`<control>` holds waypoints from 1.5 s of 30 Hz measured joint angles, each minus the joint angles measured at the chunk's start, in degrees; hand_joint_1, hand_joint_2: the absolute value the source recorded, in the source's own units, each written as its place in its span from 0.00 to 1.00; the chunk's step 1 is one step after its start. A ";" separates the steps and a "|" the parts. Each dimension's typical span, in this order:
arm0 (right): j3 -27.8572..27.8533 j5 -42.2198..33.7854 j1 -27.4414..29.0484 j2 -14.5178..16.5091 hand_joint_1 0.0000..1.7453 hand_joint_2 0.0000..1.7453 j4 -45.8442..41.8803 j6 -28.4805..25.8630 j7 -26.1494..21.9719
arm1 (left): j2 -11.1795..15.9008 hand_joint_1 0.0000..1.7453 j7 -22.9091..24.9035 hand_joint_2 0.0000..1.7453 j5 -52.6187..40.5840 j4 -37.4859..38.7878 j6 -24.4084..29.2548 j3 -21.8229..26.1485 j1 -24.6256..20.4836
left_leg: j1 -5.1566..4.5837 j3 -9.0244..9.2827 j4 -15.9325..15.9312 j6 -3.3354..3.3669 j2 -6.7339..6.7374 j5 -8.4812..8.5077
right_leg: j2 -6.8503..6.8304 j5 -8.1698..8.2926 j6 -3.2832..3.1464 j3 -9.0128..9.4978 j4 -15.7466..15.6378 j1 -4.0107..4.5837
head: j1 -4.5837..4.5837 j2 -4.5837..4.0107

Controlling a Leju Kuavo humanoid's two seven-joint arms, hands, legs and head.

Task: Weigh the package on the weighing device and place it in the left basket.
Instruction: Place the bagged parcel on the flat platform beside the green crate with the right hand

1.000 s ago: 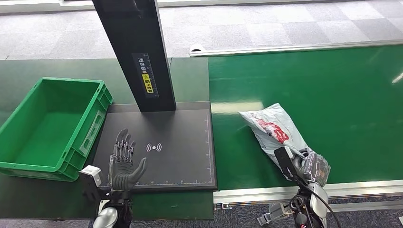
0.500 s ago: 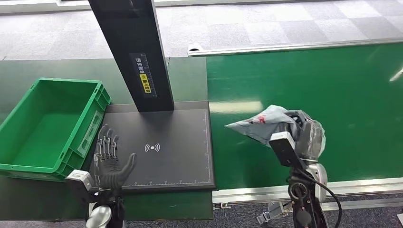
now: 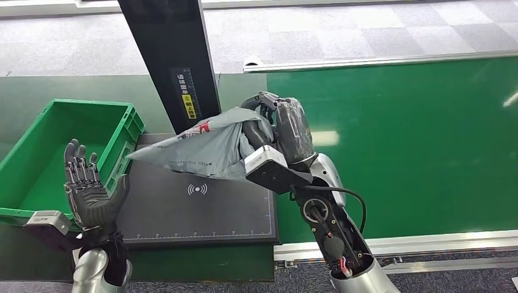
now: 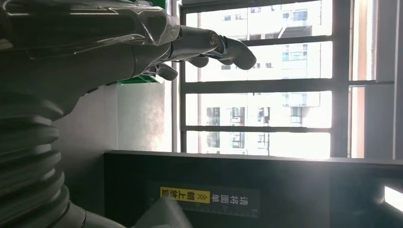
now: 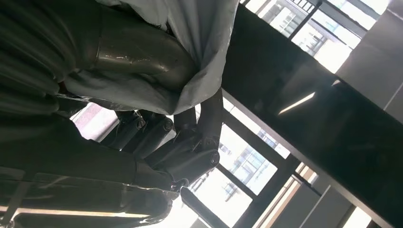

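Note:
My right hand (image 3: 278,125) grips one end of a grey plastic package (image 3: 195,149) with red print and holds it in the air over the black weighing plate (image 3: 201,207), close in front of the scale's black post (image 3: 174,61). The package's free end points toward the green basket (image 3: 46,159) at the left. In the right wrist view the hand (image 5: 157,137) clamps grey plastic (image 5: 199,42). My left hand (image 3: 91,189) is raised with palm up and fingers apart at the basket's near right corner, holding nothing. Its fingers (image 4: 209,45) are stretched out in the left wrist view.
A green conveyor belt (image 3: 415,134) runs to the right of the scale, with a metal rail (image 3: 427,241) along its near edge. The post carries a yellow label (image 3: 188,97). Grey carpet tiles (image 3: 336,30) lie beyond.
My right hand has carried the package up and left from the belt to above the weighing plate. My left hand has moved left and risen beside the basket.

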 joint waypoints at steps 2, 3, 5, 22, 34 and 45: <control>1.05 -0.30 -0.31 0.56 1.00 1.00 0.89 0.26 0.08 | 0.05 0.00 0.01 1.00 -0.01 -0.31 0.01 0.41 0.00 | 0.00 0.00 0.00 0.00 -0.03 0.00 | 0.00 0.00 0.00 0.00 0.00 0.00 | 0.00 0.00; 1.44 -0.39 -0.44 0.77 1.00 1.00 1.28 0.38 0.08 | 0.07 0.00 0.02 1.00 -0.01 -0.45 0.02 0.60 0.01 | 0.00 0.00 0.00 0.00 -0.03 0.00 | 0.00 0.00 0.00 0.00 0.00 0.00 | 0.01 0.00; 2.06 -0.51 -0.68 1.13 1.00 1.00 1.94 0.54 0.09 | 0.08 0.00 0.02 1.00 -0.01 -0.67 0.06 0.92 0.03 | 0.00 0.00 0.00 0.00 -0.06 0.00 | -0.01 0.00 0.00 0.00 0.00 0.00 | 0.00 0.00; 4.23 0.59 -2.64 2.26 0.00 1.00 6.47 0.81 2.44 | -0.05 0.00 -0.05 1.00 -0.01 -2.94 0.48 2.72 2.16 | 0.00 -0.01 0.00 0.00 -0.09 0.00 | -0.03 0.00 0.00 -0.01 0.00 0.00 | 0.01 0.00; 4.90 2.81 -3.74 3.43 0.00 1.00 8.30 0.74 5.14 | -0.63 0.00 0.82 1.00 -1.25 -5.25 0.02 3.47 3.78 | 0.00 0.00 0.00 0.00 -0.09 0.00 | -0.04 0.00 0.00 0.00 0.00 0.00 | 0.01 0.00; 4.95 2.90 -3.74 3.53 0.00 1.00 8.50 0.75 5.23 | -1.04 0.00 0.89 1.00 -1.27 -5.99 0.00 4.06 4.23 | 0.00 0.01 0.00 0.00 -0.09 0.00 | -0.04 0.00 0.00 0.01 0.00 0.00 | 0.01 0.00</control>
